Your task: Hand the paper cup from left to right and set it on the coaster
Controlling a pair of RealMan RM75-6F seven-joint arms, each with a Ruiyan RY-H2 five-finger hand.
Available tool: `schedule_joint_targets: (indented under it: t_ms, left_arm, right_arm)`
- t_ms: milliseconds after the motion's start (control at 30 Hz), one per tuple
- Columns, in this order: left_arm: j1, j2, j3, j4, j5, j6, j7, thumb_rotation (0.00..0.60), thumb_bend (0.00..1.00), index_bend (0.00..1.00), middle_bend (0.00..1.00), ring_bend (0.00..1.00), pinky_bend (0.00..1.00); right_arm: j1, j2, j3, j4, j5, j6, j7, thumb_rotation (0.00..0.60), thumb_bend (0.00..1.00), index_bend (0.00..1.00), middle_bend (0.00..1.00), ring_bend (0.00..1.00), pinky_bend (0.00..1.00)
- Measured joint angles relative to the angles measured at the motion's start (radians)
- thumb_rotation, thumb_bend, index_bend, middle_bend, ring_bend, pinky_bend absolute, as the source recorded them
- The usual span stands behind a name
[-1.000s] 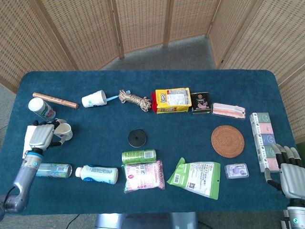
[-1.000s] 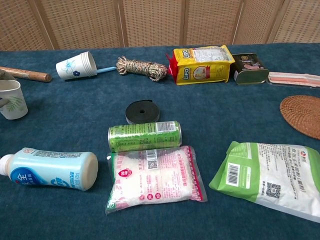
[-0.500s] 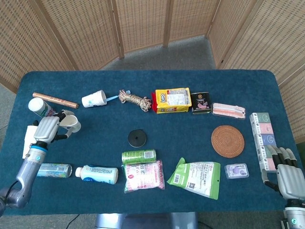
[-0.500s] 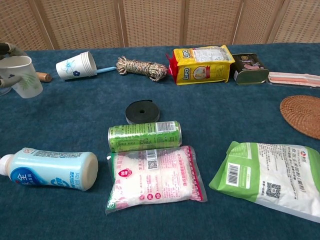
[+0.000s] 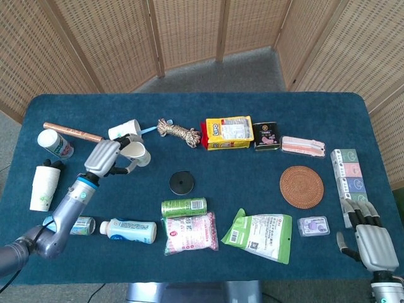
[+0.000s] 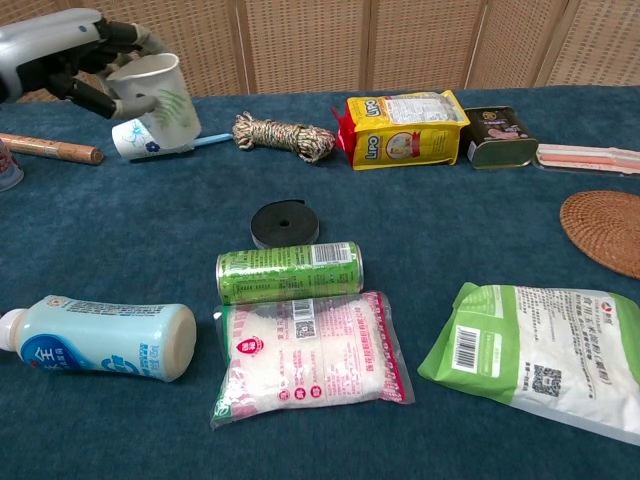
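Note:
My left hand [image 5: 103, 158] grips a white paper cup [image 5: 136, 152] with a green leaf print and holds it lifted above the left part of the table. In the chest view the same hand [image 6: 55, 55] holds the cup [image 6: 157, 94] upright, slightly tilted, at the upper left. The round woven coaster [image 5: 302, 187] lies bare on the right side, far from the cup, and shows as a partial disc [image 6: 606, 231] at the right edge of the chest view. My right hand [image 5: 369, 242] hovers at the front right corner, fingers apart, holding nothing.
A second cup [image 5: 124, 130] lies on its side just behind the held one. A cup stack [image 5: 43, 186] lies on its side at the far left. A black tape roll [image 5: 181, 183], green can [image 5: 184, 207], rope [image 5: 178, 132] and yellow packet [image 5: 228, 132] lie between cup and coaster.
My left hand has lifted the cup off the table and carried it up and to the right, towards the centre. My right hand has drawn back slightly towards the front edge.

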Motion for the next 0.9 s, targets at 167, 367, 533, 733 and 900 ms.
schedule_joint_targets:
  t_ms: [167, 367, 533, 733, 900]
  left_arm:
    - [-0.067, -0.050, -0.014, 0.013, 0.013, -0.029, 0.005, 0.549, 0.48, 0.28, 0.28, 0.37, 0.50]
    - [-0.158, -0.138, -0.027, 0.099, 0.023, -0.078, 0.005, 0.547, 0.48, 0.29, 0.28, 0.37, 0.49]
    - [-0.240, -0.228, -0.030, 0.204, 0.041, -0.112, -0.003, 0.548, 0.48, 0.29, 0.28, 0.37, 0.49]
    - [-0.340, -0.334, -0.028, 0.341, 0.068, -0.148, -0.034, 0.548, 0.48, 0.29, 0.27, 0.37, 0.49]
    - [-0.419, -0.414, -0.022, 0.455, 0.086, -0.184, -0.075, 0.548, 0.48, 0.29, 0.27, 0.37, 0.47]
  right_arm:
    - [-0.013, 0.000, -0.011, 0.003, -0.017, 0.019, 0.011, 0.542, 0.54, 0.00, 0.00, 0.00, 0.02]
    - [-0.043, -0.003, -0.022, 0.012, -0.031, 0.061, 0.019, 0.543, 0.54, 0.00, 0.00, 0.00, 0.02]
    - [-0.067, -0.001, -0.034, 0.019, -0.039, 0.087, 0.030, 0.538, 0.54, 0.00, 0.00, 0.00, 0.02]
    - [-0.090, 0.000, -0.043, 0.027, -0.047, 0.112, 0.046, 0.542, 0.54, 0.00, 0.00, 0.00, 0.02]
    - [-0.102, -0.004, -0.046, 0.041, -0.049, 0.121, 0.058, 0.544, 0.54, 0.00, 0.00, 0.00, 0.02]
